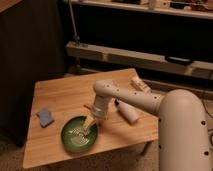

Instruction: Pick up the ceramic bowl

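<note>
end effector (91, 121) down at the rim of the green ceramic bowl (73, 138), its grip state unclear

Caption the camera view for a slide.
The gripper hangs at the rim of the green ceramic bowl on a wooden table.

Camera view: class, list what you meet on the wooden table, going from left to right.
Blue object → green ceramic bowl → gripper, down at the bowl's right side → white bottle lying on its side.
</note>
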`<state>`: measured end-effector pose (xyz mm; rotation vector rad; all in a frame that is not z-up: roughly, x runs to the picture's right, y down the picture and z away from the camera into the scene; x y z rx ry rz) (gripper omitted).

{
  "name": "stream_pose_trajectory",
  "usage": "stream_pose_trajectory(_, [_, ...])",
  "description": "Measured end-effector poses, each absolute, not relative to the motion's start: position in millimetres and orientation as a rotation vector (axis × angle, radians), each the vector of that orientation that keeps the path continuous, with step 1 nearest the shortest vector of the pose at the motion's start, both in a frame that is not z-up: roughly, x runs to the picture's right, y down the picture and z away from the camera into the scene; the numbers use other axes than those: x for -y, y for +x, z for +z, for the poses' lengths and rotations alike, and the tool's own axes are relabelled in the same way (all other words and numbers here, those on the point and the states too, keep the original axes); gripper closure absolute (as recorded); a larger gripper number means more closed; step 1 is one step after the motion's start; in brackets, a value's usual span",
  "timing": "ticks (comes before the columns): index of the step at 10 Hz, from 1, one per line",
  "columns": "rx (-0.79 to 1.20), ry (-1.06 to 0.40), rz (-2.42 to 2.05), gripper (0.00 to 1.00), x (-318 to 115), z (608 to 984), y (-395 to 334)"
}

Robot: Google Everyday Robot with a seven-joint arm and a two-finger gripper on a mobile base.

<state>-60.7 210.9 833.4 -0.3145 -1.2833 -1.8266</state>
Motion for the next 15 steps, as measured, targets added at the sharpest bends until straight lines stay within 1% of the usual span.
stream_pose_trajectory(9, [1.284,-0.315,-1.827,0.20,-210,833,-61])
stream_pose_trajectory(12, [1.281,-0.318,-1.833,0.20,-192,812,-57])
stream_pose_trajectory(15, [1.287,-0.317,-1.830,0.20,-190,808,-60])
